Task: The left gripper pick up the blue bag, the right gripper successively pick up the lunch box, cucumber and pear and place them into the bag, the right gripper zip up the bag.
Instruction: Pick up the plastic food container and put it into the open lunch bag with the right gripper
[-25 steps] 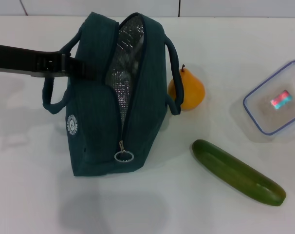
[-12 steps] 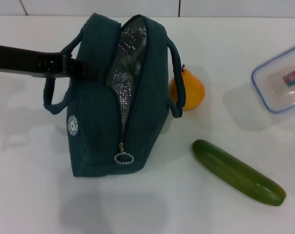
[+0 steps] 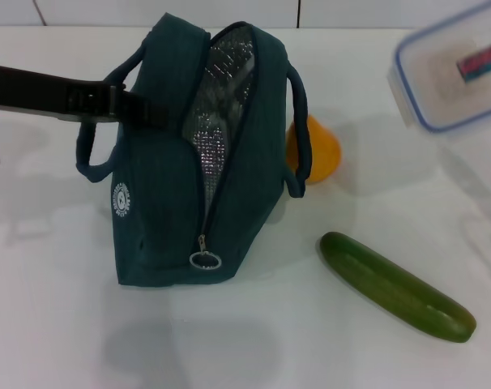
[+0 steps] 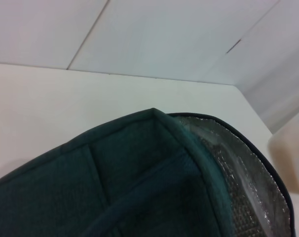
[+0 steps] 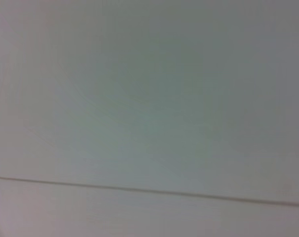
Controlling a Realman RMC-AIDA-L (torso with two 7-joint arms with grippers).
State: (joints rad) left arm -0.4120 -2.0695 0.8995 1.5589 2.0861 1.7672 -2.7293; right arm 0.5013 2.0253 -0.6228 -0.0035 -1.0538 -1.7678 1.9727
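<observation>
Hiding behind the blue bag [image 3: 164, 203], half the pear [image 3: 318, 154].

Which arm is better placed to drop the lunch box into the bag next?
Right. The lunch box is already airborne on that side, while the left gripper is at the bag's handle with the bag unzipped.

A white table [image 3: 59, 324] is filling the head view, its matte surface carrying soft grey shadows. A pale panelled wall [image 4: 154, 34] is rising behind its far edge, with thin dark seams running between the panels. Even, diffuse light is falling across table and wall alike.
</observation>
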